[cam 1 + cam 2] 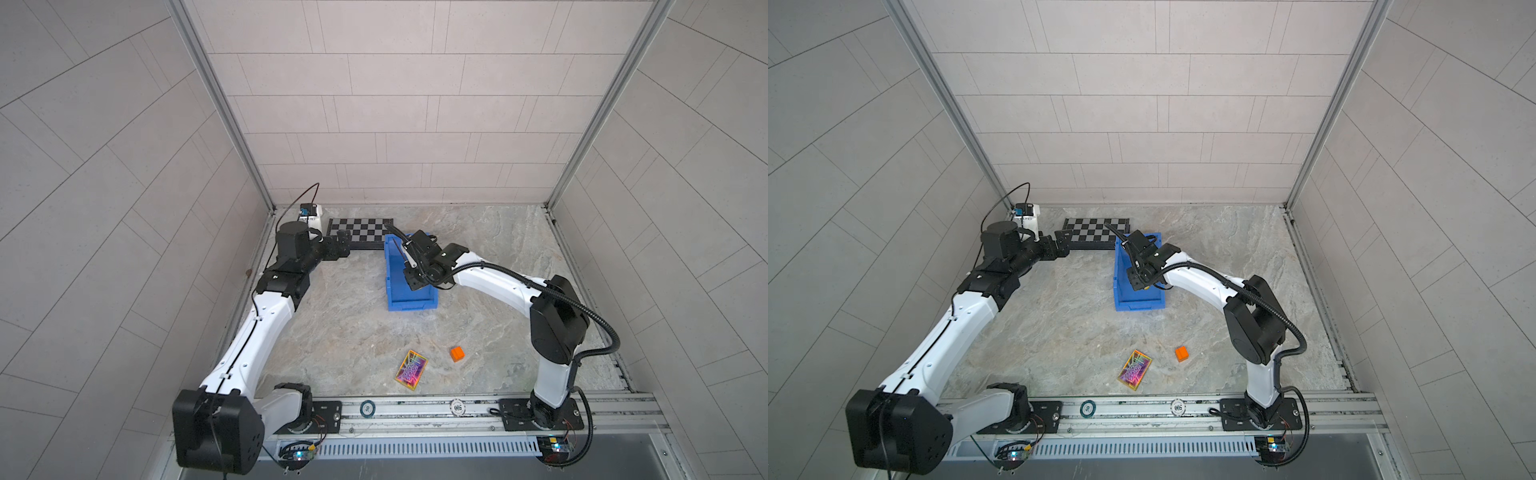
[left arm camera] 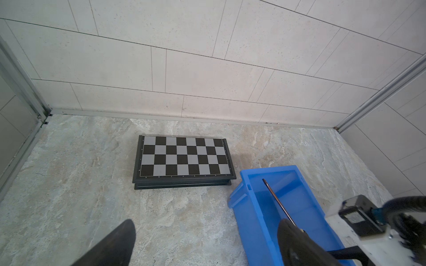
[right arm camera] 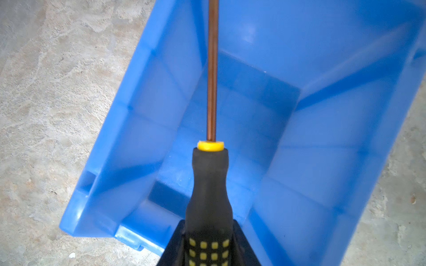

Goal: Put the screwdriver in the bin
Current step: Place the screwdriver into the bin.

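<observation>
1. The screwdriver (image 3: 208, 188) is held over the open top of the bin (image 3: 119, 129). Its thin shaft points along the bin toward the far wall, and it is not lying on the bin's floor.
2. The right gripper (image 3: 208, 222) is clamped on the black dotted handle, at the end opposite the shaft. The yellow collar and the shaft stick out in front of it.
3. The left gripper (image 2: 205, 244) hovers to the left of the bin, with its fingers spread wide and nothing between them.
4. A checkerboard (image 2: 184, 156) lies just beside the bin's far left corner.
5. On the tabletop (image 1: 332, 332), a shiny card (image 1: 411, 369) and an orange cube (image 1: 457, 353) lie well apart from the bin, on its near side.
</observation>
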### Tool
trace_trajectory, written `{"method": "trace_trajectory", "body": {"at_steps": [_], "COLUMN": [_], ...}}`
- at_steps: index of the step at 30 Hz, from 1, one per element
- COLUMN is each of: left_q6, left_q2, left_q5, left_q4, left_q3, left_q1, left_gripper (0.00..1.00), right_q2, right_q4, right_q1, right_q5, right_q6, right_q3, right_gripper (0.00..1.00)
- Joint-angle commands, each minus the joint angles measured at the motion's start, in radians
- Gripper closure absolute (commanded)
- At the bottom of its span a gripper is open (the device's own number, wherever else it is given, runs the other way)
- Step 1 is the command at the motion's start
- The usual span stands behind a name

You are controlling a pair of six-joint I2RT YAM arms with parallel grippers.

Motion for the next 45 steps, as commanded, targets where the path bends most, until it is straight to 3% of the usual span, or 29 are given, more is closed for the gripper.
{"method": "trace_trajectory", "body": {"at_steps": [1,10,45], "left_q6": [-0.005,-0.010,0.017], "left_q2": [0.009,0.040,0.014], "left_q5": [0.065,0.168,0.111], "left_q4": [0.027,0.017,-0.015], "left_q3": [0.044,0.069,0.061], "left_q1": [0.005,0.003,-0.005], "left_gripper": [0.01,0.00,0.01], "right_q2": [0.045,0.114,0.209], "right_q4": [-0.015,-0.022,-0.050], "right_q1": [0.003,0.003,0.017], "right_q5": [0.019,0.012,0.065], "right_q6": [0.007,0.009,0.025], "right_q3": [0.018,0.064,0.118], "right_gripper": [0.84,0.83,0.74]}}
